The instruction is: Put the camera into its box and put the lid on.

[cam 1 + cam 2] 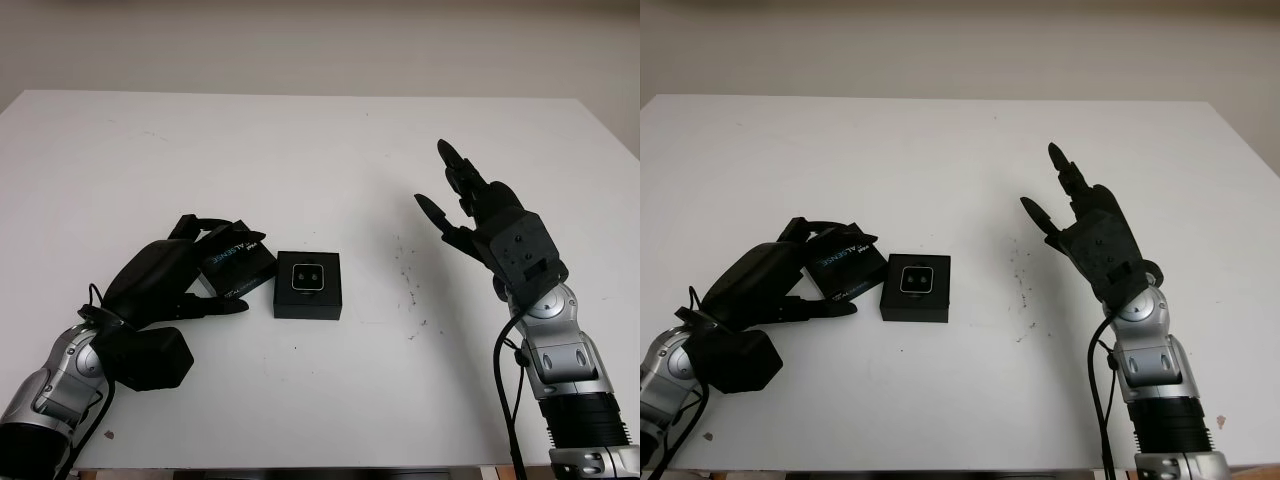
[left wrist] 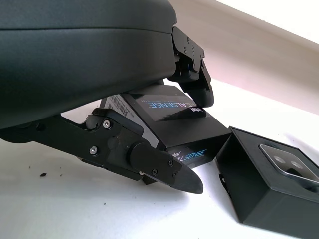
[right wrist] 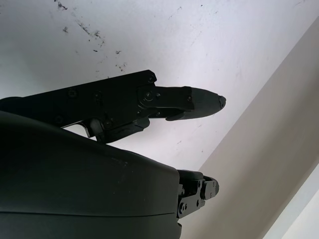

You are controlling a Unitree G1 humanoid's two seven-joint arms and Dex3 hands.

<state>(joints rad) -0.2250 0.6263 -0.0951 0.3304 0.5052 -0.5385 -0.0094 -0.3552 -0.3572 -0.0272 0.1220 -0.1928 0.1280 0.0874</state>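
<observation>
White table (image 1: 320, 150) fills the scene, with faint dark specks just right of the box (image 1: 309, 285). Box is black, open-topped, lying flat near the table's front; the camera (image 1: 306, 278) sits inside it, lenses up. Lid (image 1: 236, 262), black with blue lettering, is just left of the box, tilted, clasped by the left hand (image 1: 165, 285) with fingers above and thumb below. Right hand (image 1: 480, 215) is raised well right of the box, open, holding nothing.
</observation>
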